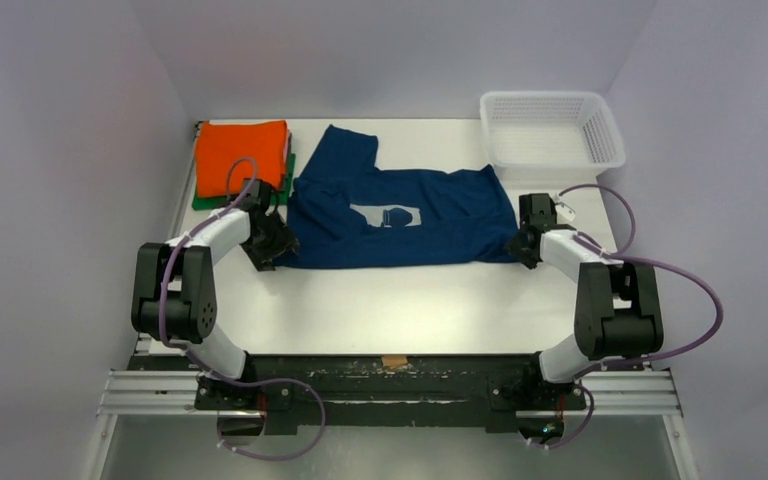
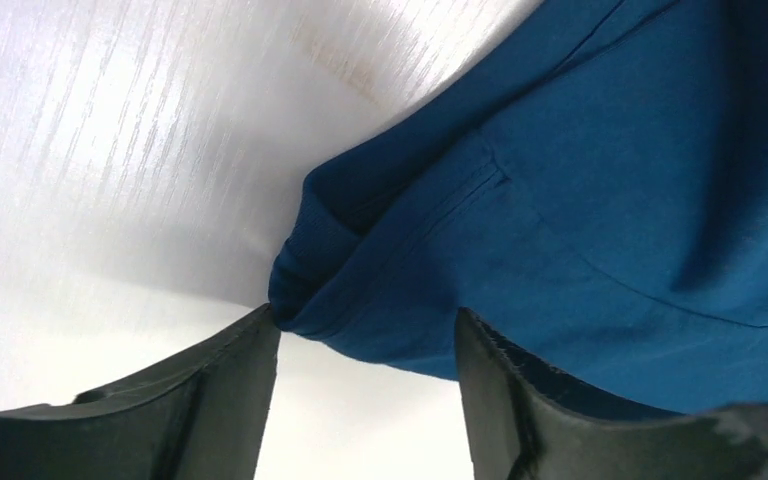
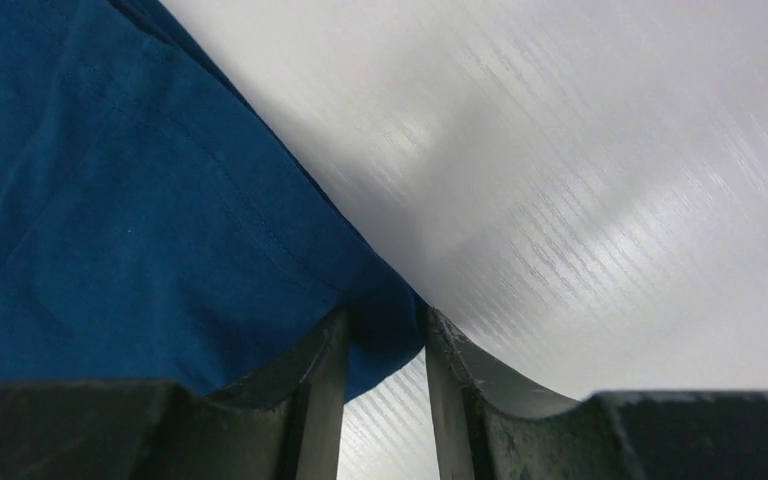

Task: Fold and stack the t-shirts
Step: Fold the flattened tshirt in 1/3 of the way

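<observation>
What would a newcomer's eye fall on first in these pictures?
A navy shirt lies spread across the middle of the table, with the left gripper at its near left corner and the right gripper at its near right corner. Behind it on the left, a bright orange shirt lies folded on a green one. A white basket stands in the far right corner.

Matt navy cloth t-shirt [image 1: 400,240]; glossy (finely streaked) white table [image 1: 410,300].
</observation>
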Available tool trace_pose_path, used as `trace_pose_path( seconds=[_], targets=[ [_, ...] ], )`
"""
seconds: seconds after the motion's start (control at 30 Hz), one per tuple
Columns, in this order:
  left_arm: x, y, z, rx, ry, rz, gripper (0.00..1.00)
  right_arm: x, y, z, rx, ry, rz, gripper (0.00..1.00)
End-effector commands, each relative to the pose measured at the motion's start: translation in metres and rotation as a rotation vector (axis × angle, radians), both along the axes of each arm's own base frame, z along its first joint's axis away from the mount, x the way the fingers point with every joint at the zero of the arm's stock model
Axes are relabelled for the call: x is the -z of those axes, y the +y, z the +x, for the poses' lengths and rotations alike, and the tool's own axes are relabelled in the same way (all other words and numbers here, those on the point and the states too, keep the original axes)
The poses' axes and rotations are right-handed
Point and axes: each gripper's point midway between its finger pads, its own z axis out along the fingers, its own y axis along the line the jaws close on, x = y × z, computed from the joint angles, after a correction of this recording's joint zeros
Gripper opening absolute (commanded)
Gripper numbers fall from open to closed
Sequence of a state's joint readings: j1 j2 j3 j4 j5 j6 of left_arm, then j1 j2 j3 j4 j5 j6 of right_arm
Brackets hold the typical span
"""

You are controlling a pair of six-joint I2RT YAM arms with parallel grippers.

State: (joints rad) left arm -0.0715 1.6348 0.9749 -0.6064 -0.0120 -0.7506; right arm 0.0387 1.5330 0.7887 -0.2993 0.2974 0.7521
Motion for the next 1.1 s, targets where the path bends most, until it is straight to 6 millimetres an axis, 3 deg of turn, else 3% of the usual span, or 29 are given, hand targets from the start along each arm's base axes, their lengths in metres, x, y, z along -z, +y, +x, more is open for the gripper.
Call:
trace_pose_path(
  seconds=[0.0,0.27,0.37,0.43,0.47,0.5,0.67,0.8,1.07],
  targets=[
    [-0.011,-0.001,0.018,-0.004,-0.066,-0.012,0.61,-0.004,0.005,0.008,0.009,-0.033,0.035,0.29],
    [-0.01,-0.001,0.023,0.018,-0.037,-0.003,0.56,-0.011,0.005,0.007,0.005,-0.056,0.033,0.22],
    [-0.009,-0.001,0.022,0.023,-0.022,-0.001,0.39,-0.01,0.005,0.006,0.002,-0.049,0.034,0.2],
    [-0.009,-0.001,0.022,0.027,-0.023,0.001,0.2,-0.008,0.005,0.006,0.002,-0.043,0.03,0.18],
    [-0.009,-0.001,0.022,0.028,-0.022,0.001,0.03,-0.008,0.004,0.006,0.002,-0.042,0.03,0.16],
    [-0.009,0.0,0.022,0.028,-0.021,0.004,0.0,-0.008,0.005,0.006,0.002,-0.043,0.032,0.14],
    [-0.01,-0.003,0.018,0.036,-0.023,-0.015,0.0,-0.013,0.003,0.004,0.003,-0.047,0.02,0.01],
    [-0.018,-0.01,0.001,0.034,-0.041,-0.054,0.0,-0.022,-0.004,-0.008,0.018,-0.042,-0.015,0.0],
    [-0.027,-0.007,-0.078,-0.026,-0.047,-0.004,0.0,-0.039,-0.013,-0.061,0.077,-0.022,-0.034,0.0]
  ],
)
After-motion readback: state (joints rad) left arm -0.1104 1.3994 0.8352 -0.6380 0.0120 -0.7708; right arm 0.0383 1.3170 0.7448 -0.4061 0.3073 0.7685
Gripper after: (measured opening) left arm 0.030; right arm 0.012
